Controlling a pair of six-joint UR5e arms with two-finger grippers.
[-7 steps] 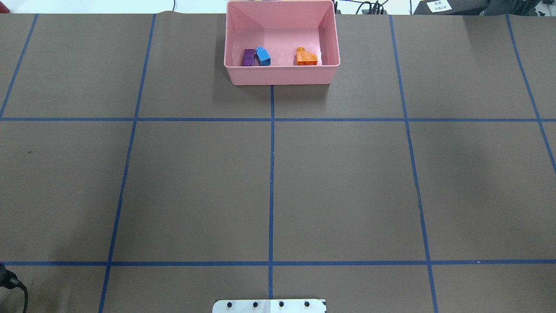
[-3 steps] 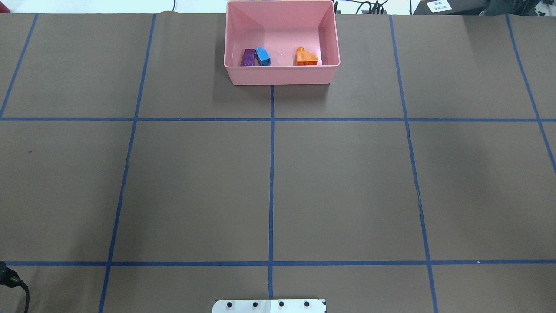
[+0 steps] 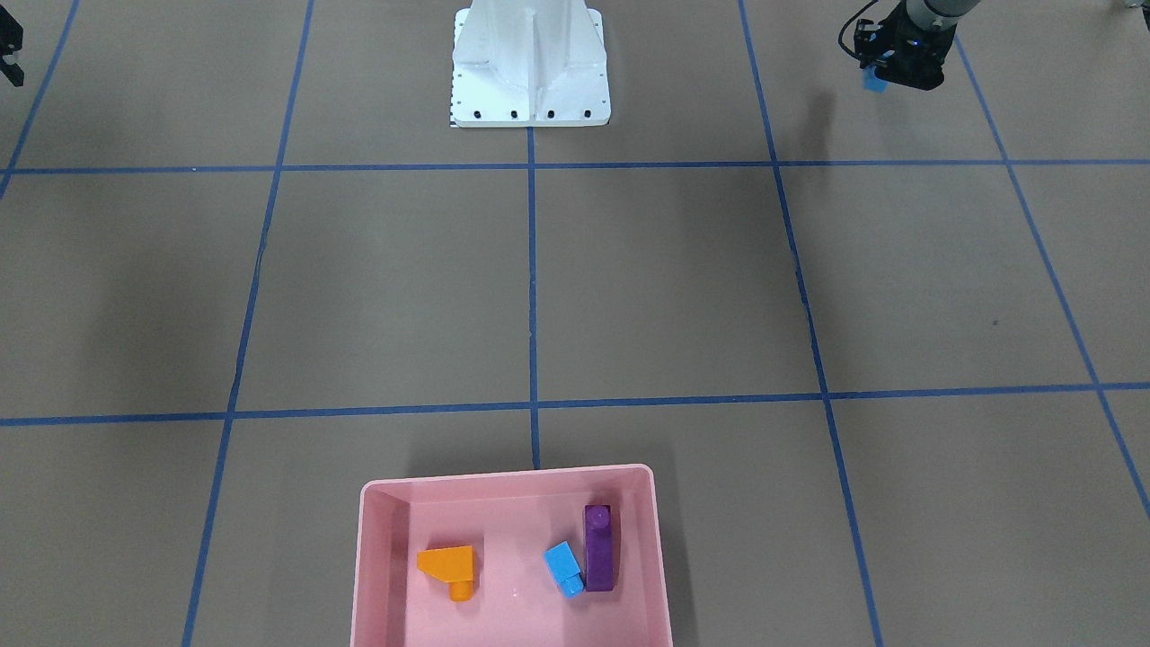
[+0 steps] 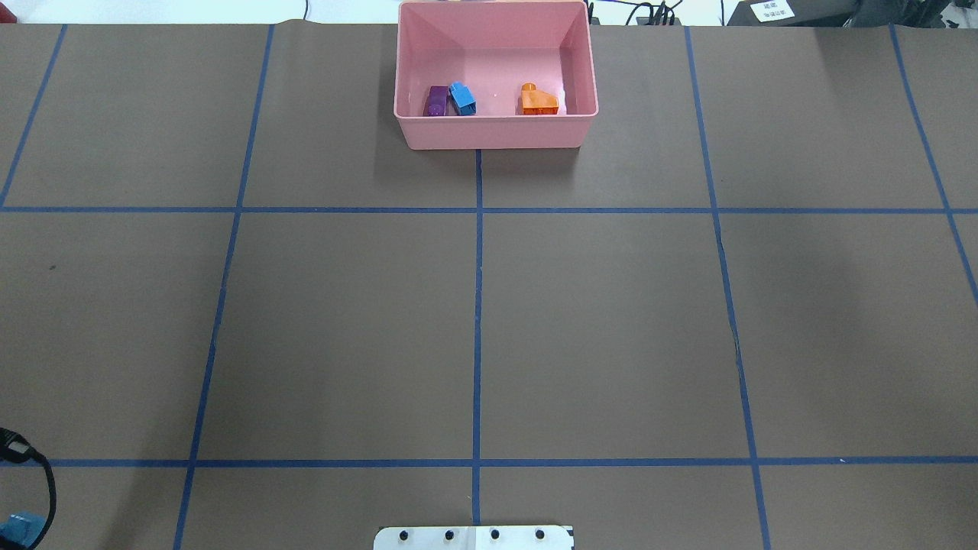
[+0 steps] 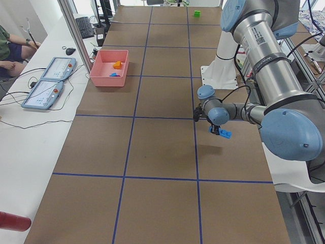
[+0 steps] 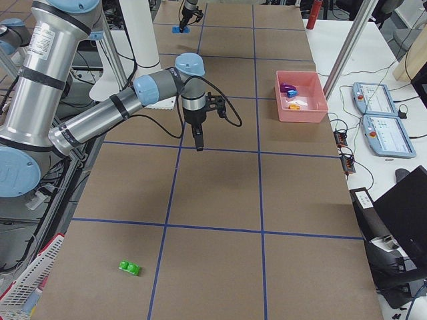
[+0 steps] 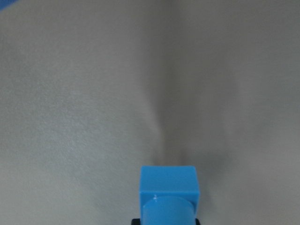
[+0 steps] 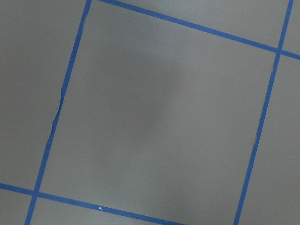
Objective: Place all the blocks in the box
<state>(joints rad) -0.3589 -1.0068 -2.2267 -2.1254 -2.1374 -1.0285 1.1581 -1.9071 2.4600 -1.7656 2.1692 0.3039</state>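
My left gripper [image 3: 880,72] is shut on a blue block [image 3: 871,83] and holds it above the table near my base. The block also shows in the left wrist view [image 7: 169,194] and at the overhead view's bottom-left corner [image 4: 21,528]. The pink box [image 4: 495,131] stands at the table's far middle. In it lie a purple bar [image 4: 436,101], a blue block [image 4: 462,98] and an orange sloped block [image 4: 539,100]. A small green block [image 6: 129,268] lies on the table far out on my right. My right gripper [image 6: 198,139] hangs above bare table, and I cannot tell whether it is open.
The white metal base [image 3: 530,72] stands at my edge of the table. Blue tape lines divide the brown table cover into squares. Operators' tablets [image 5: 51,76] and cables lie beyond the far edge, past the box.
The blue block has come into the overhead view's bottom-left corner, and the left arm's cable there has shifted upward. The box and its blocks have not moved.
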